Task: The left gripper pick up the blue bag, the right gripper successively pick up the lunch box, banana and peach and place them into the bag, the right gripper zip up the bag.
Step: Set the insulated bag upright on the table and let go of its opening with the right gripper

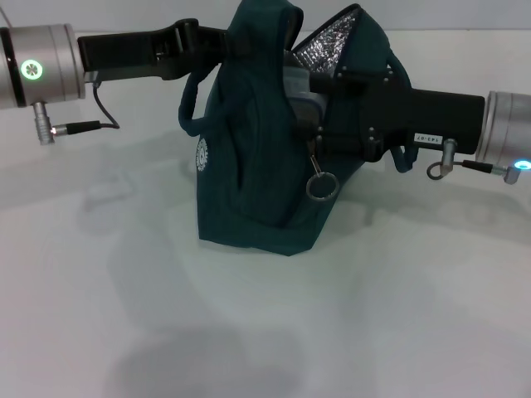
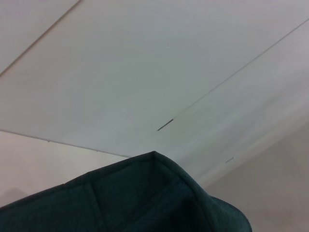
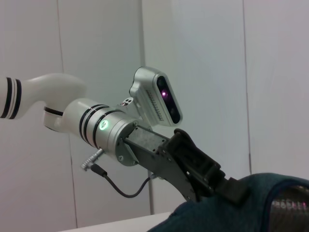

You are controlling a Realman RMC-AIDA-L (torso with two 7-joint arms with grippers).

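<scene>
A small white tag on the right arm's black housing carries dark characters too small to read, and a round white emblem (image 1: pixel 202 152) on the blue bag's side is equally unreadable. The blue bag (image 1: pixel 257 166) stands upright on the white table (image 1: pixel 249 332), its long axis vertical and its mouth facing up, the silver foil lining (image 1: pixel 332 46) showing at the open top. The left gripper (image 1: pixel 217 40) reaches in at the bag's upper rim and is clenched on the fabric there, holding the top edge up. The right gripper (image 1: pixel 311 95) is pressed into the bag's opening on the opposite side; its fingers are parted wide and still opening. Just below it a metal zipper ring (image 1: pixel 320 186) hangs against the bag's face.
</scene>
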